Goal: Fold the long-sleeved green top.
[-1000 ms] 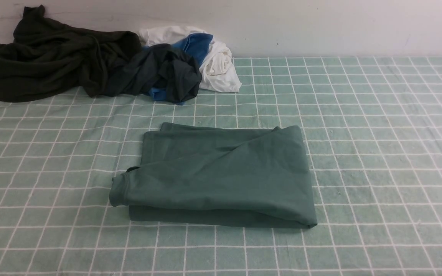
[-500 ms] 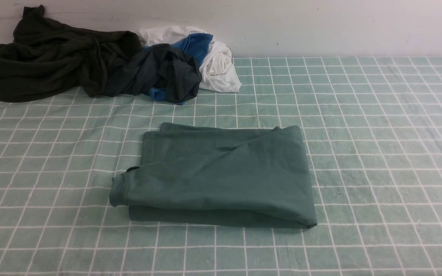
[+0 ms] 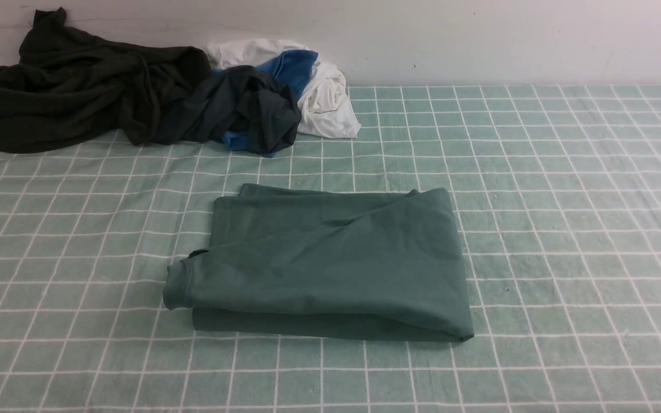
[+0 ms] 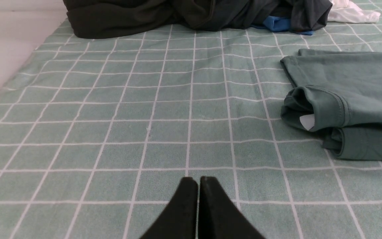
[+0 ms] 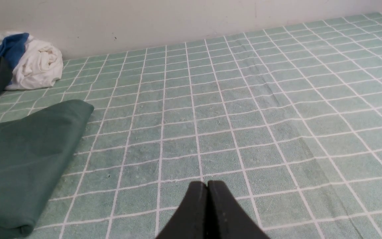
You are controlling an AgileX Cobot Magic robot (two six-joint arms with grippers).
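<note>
The green long-sleeved top [image 3: 330, 264] lies folded into a thick rectangle in the middle of the checked cloth, a rolled cuff end poking out at its left. It also shows in the left wrist view [image 4: 350, 103] and the right wrist view [image 5: 22, 162]. My left gripper [image 4: 198, 179] is shut with nothing in it, low over bare cloth to the left of the top. My right gripper [image 5: 207, 182] is shut and empty too, over bare cloth to the right of the top. Neither gripper shows in the front view.
At the back left a very dark olive-black garment [image 3: 72, 86] lies crumpled against the wall, next to a dark grey-and-blue garment [image 3: 250, 109] and a white one [image 3: 327, 97]. The table's left edge [image 4: 8, 83] runs well to the left of my left gripper.
</note>
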